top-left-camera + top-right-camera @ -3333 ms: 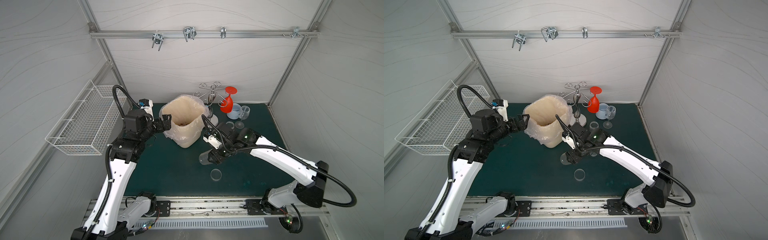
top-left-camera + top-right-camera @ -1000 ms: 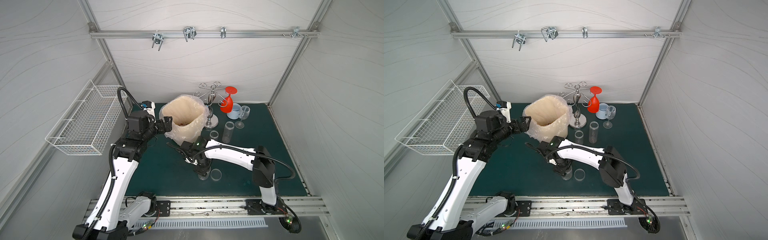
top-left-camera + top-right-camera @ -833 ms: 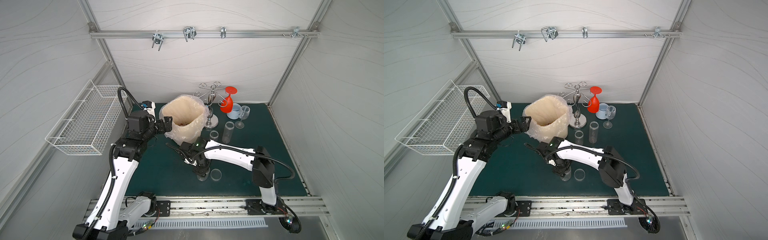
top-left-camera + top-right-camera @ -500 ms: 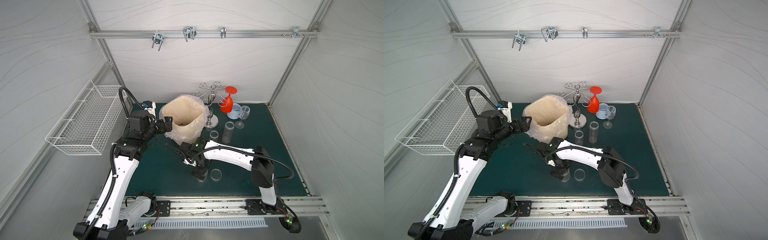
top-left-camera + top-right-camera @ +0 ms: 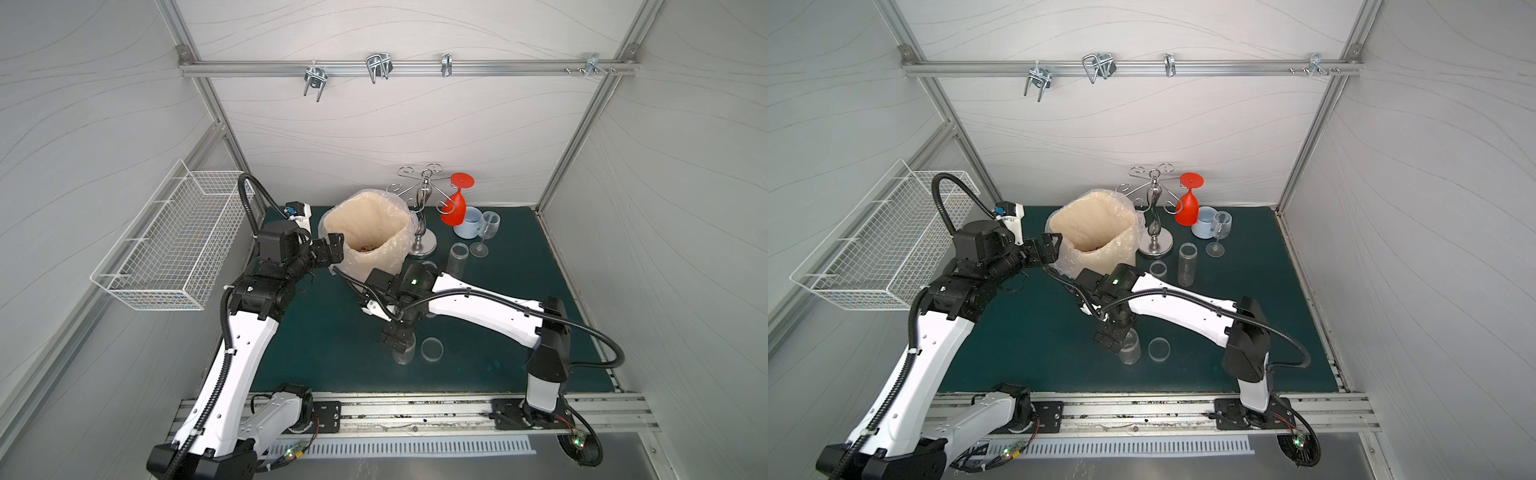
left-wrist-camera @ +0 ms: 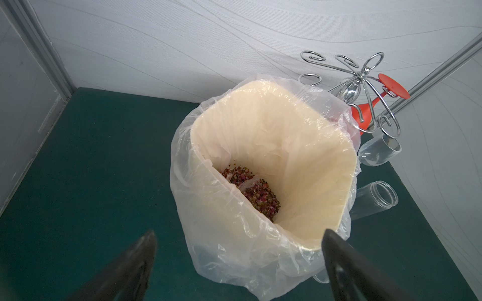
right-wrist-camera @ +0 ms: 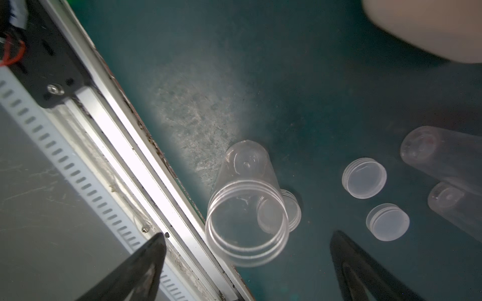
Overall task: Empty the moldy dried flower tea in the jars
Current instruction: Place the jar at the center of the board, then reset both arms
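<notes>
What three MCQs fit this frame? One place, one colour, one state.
1. Where does the dried flower tea lie?
A) in the tall jar
B) in the bag-lined bin
C) in the wire basket

2. What colour is the goblet hung on the metal rack?
A) red
B) green
C) black

3. How is the right gripper?
A) shut on a lid
B) shut on the mug
C) open

Answers:
1 B: the left wrist view shows the reddish bits at the bin's bottom.
2 A: its bowl and foot are red in both top views.
3 C: its fingers stand wide apart, clear of the short wide jar below.
</notes>
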### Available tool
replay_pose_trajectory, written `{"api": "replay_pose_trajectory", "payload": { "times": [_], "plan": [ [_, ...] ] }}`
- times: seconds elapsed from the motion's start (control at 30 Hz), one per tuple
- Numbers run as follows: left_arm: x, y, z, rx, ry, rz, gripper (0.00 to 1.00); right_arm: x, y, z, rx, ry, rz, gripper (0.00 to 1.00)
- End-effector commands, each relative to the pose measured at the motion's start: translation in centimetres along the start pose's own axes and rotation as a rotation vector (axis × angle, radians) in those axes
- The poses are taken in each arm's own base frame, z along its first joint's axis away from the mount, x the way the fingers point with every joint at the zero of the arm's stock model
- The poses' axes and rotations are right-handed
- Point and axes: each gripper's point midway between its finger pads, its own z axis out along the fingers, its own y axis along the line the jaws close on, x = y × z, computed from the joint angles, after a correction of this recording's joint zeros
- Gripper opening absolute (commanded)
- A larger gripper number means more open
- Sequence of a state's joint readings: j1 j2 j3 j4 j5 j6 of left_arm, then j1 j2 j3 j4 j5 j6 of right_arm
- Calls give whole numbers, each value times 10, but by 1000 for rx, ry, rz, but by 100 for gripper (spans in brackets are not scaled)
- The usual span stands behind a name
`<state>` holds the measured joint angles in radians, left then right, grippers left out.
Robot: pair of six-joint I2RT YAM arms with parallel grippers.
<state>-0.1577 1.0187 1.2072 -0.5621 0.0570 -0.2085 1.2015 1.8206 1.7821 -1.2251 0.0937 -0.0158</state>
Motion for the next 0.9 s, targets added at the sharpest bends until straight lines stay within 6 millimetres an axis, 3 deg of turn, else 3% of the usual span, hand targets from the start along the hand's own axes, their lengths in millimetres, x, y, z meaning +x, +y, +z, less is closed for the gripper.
{"api": "replay_pose_trajectory", "payload": {
  "times": [0.0, 0.23, 0.47, 0.63, 0.87],
  "plan": [
    [-19, -1, -6, -5, -70, 21, 99, -11, -11, -45, 29, -155, 18, 99],
    [-20, 2, -12, -26, -82, 32, 99, -6, -38, -116, 71, -432, 107, 99],
    [-16, 6, -14, -45, -87, 46, 99, 27, -81, -170, 145, -693, 265, 99],
    [-9, 11, -13, -60, -79, 55, 99, 59, -114, -188, 240, -806, 391, 99],
    [8, 27, -7, -126, -92, 77, 99, 112, -162, -179, 388, -861, 607, 99]
  ]
}}
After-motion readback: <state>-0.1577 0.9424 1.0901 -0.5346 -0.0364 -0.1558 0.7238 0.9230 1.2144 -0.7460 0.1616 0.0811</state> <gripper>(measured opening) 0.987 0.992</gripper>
